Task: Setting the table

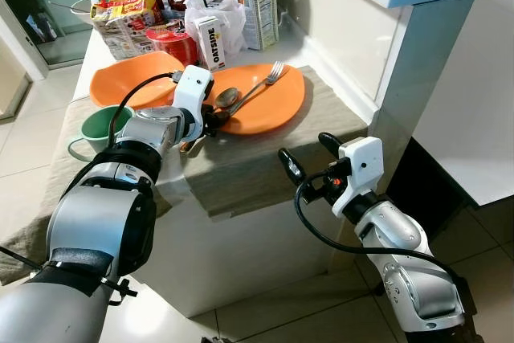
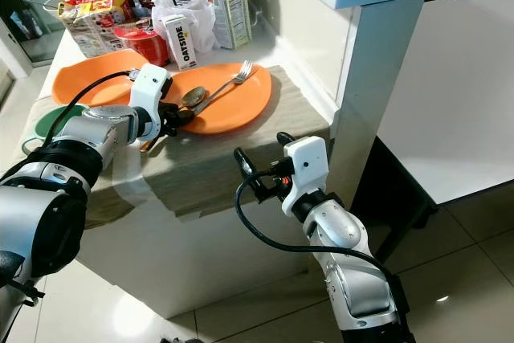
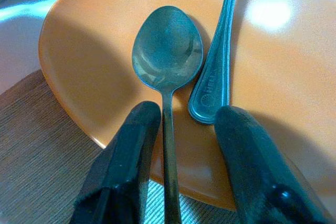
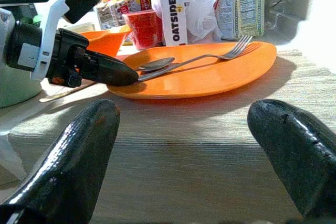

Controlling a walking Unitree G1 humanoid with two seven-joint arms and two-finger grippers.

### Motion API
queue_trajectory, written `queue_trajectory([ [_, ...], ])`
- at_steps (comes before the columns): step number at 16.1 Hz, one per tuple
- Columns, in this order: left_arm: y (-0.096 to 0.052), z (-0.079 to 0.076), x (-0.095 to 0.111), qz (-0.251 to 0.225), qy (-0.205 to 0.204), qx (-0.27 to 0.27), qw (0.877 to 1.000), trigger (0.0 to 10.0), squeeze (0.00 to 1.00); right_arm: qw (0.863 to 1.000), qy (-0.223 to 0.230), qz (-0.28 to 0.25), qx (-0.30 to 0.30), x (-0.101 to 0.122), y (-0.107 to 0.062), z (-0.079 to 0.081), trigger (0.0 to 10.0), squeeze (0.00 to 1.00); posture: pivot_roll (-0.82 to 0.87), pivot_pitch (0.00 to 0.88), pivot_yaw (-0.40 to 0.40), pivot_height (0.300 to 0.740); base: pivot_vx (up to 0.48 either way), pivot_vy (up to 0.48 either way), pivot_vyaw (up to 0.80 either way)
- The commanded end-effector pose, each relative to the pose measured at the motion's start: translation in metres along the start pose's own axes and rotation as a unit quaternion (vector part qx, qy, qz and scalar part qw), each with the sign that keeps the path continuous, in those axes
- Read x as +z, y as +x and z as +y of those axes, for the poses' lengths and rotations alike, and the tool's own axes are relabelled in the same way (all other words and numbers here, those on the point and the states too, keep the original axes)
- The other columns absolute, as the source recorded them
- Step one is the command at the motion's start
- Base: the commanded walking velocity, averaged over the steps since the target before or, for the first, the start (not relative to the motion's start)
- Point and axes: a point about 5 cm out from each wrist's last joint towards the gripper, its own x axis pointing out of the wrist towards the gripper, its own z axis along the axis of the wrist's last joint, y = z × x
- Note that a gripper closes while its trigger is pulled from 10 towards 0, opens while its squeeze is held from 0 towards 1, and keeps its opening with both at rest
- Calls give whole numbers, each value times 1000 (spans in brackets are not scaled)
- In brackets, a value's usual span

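Observation:
A spoon point(image 3: 167, 51) and a fork point(image 3: 220, 61) lie side by side on an orange plate point(image 1: 273, 110), which rests on a grey-brown placemat point(image 1: 265, 158). My left gripper point(image 3: 181, 116) is at the plate's near-left rim, open, one finger on each side of the spoon's handle; the handle runs close along one finger. My right gripper point(image 1: 305, 149) hovers open just off the table's front corner, level with the mat, with nothing between its fingers point(image 4: 79, 156).
An orange bowl point(image 1: 132, 78) and a green mug point(image 1: 100, 126) sit left of the plate. Behind stand an Oatside carton point(image 1: 211, 42), a red cup point(image 1: 173, 38), a white bag and snack packs. A tall white counter point(image 1: 385, 54) walls the right side.

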Motion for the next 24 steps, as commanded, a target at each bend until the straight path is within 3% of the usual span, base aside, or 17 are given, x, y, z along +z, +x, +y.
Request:
queue_trajectory([
  [1, 0, 3, -24, 43, -16, 4, 999, 0, 0, 1000, -3, 0, 3, 1, 1, 3, 10000, 0, -164, 0, 148, 740, 0, 0, 0],
  [10, -1, 4, -19, 26, -8, 4, 1000, 0, 0, 1000, -5, 3, 4, 0, 1, 3, 10000, 0, -165, 0, 148, 740, 0, 0, 0],
  [17, -3, 5, 5, -28, -15, 0, 1000, 0, 0, 1000, -3, 6, 4, -1, 2, 4, 10000, 0, -157, 0, 143, 740, 0, 0, 0],
  [24, -11, 7, 48, -99, -26, 0, 995, 0, 0, 1000, -5, 9, 3, -4, 2, 3, 10000, 0, -151, 0, 140, 740, 0, 0, 0],
])
